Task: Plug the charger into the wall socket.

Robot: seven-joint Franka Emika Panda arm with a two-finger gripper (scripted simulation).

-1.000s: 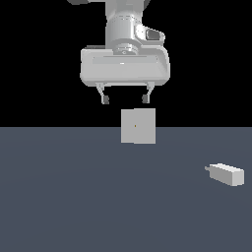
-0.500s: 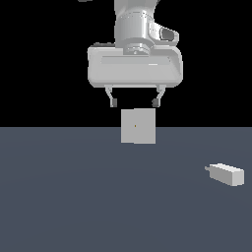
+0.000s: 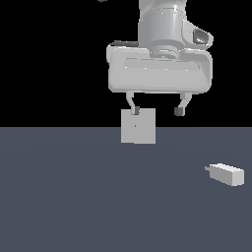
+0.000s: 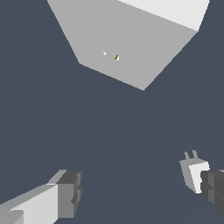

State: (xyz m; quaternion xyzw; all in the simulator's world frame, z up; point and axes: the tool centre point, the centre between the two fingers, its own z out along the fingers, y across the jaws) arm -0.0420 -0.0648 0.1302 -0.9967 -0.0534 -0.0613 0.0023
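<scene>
Fingers (image 3: pixel 157 110) spread wide, empty, above wall socket (image 3: pixel 138 126); charger (image 3: pixel 227 173) apart; no writing

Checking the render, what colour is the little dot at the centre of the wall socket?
Dark yellowish, on the light-grey wall socket; the wrist view shows it best.

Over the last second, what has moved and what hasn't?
The gripper has moved toward the exterior view's right and looms larger, jaws open and empty. Nothing was grasped or released. The charger lies where it was on the floor, and the wall socket stands unmoved.
</scene>
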